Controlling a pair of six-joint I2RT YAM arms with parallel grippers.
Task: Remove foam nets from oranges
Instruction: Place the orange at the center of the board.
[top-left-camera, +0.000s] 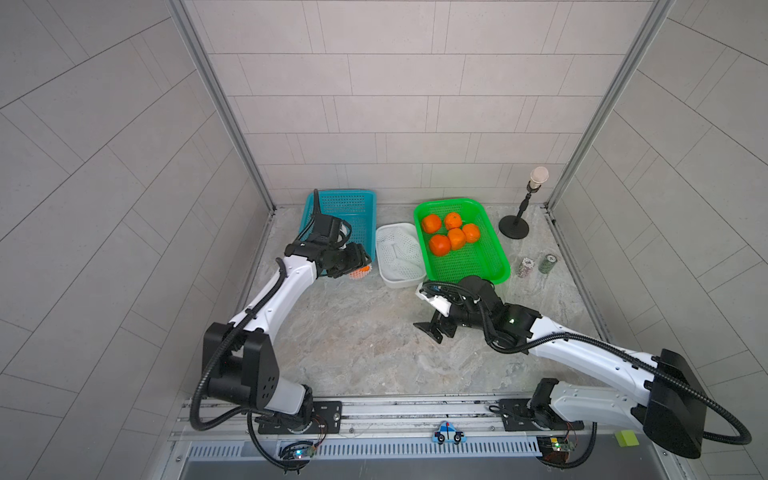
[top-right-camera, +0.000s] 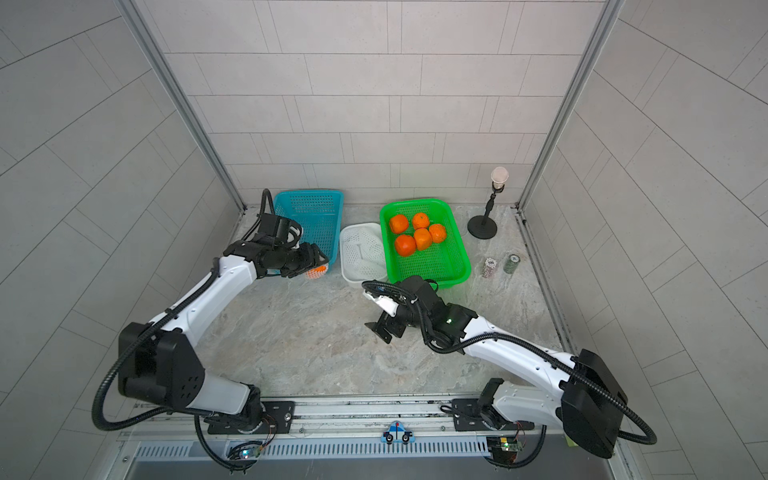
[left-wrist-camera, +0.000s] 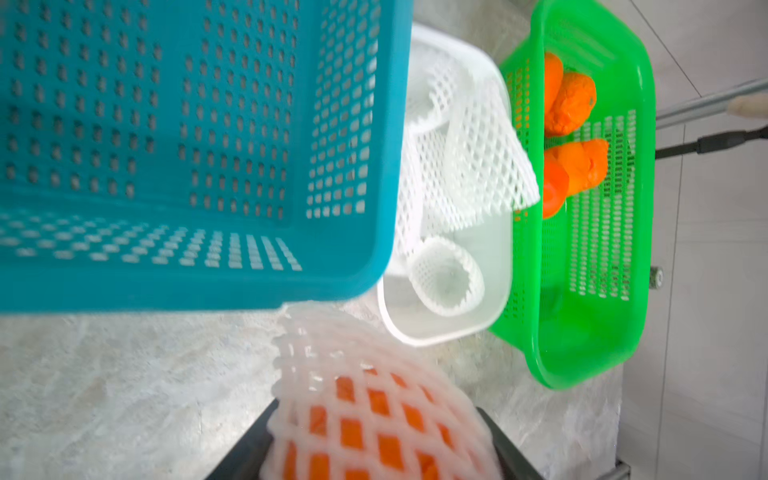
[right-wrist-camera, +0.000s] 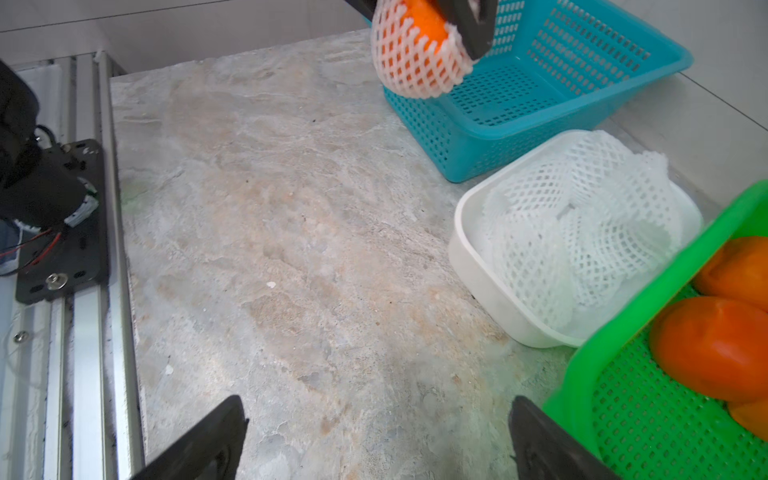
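My left gripper (top-left-camera: 353, 269) is shut on an orange in its white foam net (top-left-camera: 360, 273), held just off the front right corner of the blue basket (top-left-camera: 349, 208). In the left wrist view the netted orange (left-wrist-camera: 374, 415) fills the space between the black fingers. It also shows in the right wrist view, where the netted orange (right-wrist-camera: 415, 58) hangs above the table. Several bare oranges (top-left-camera: 451, 232) lie in the green basket (top-left-camera: 478, 259). Empty foam nets (top-left-camera: 399, 249) are piled in the white tub (top-left-camera: 399, 284). My right gripper (top-left-camera: 432, 330) is open and empty, low over the table in front of the tub.
The blue basket, the tub and the green basket stand side by side along the back wall. A black stand with a pale ball (top-left-camera: 515, 226) and two striped chip stacks (top-left-camera: 527, 266) are at the back right. A metal rail (top-left-camera: 374, 415) runs along the table's front edge.
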